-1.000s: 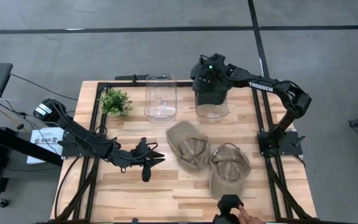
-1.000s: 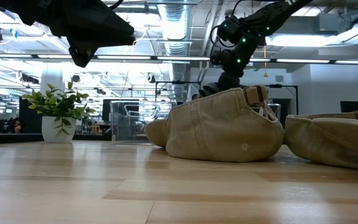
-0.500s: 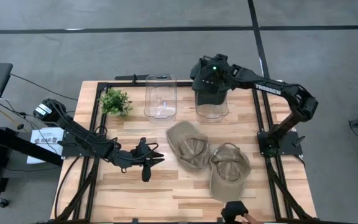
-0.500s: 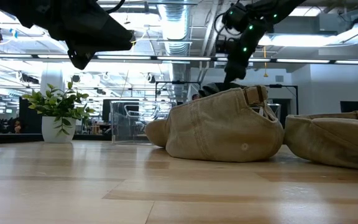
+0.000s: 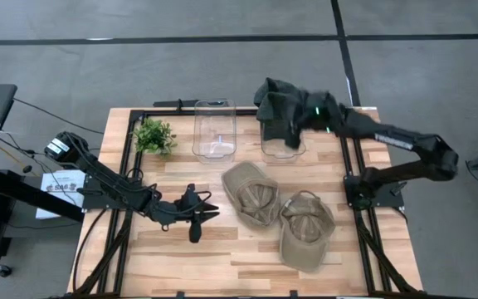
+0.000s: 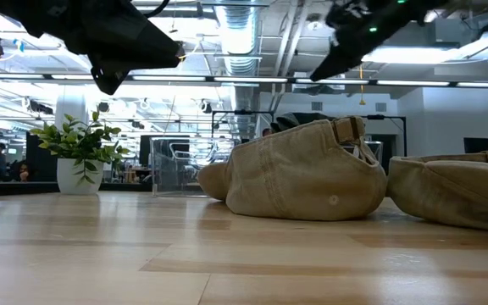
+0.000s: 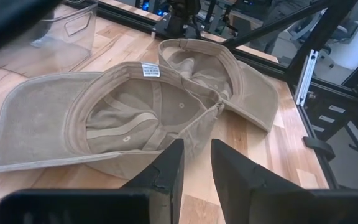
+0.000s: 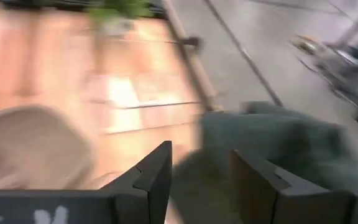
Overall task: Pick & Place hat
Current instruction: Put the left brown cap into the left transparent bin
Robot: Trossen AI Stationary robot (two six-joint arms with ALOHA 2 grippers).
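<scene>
Right end effector [image 5: 293, 124] moves away empty from a dark, crumpled hat [image 5: 274, 106] at the clear bin [image 5: 283, 146].

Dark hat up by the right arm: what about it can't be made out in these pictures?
- High view: the dark hat merges with the right arm, so it is unclear whether it lies in the bin or hangs over its edge.
- Right wrist view: motion blur smears the dark hat; no detail shows.
- Low view: the tan hat in front hides nearly all of it.
</scene>
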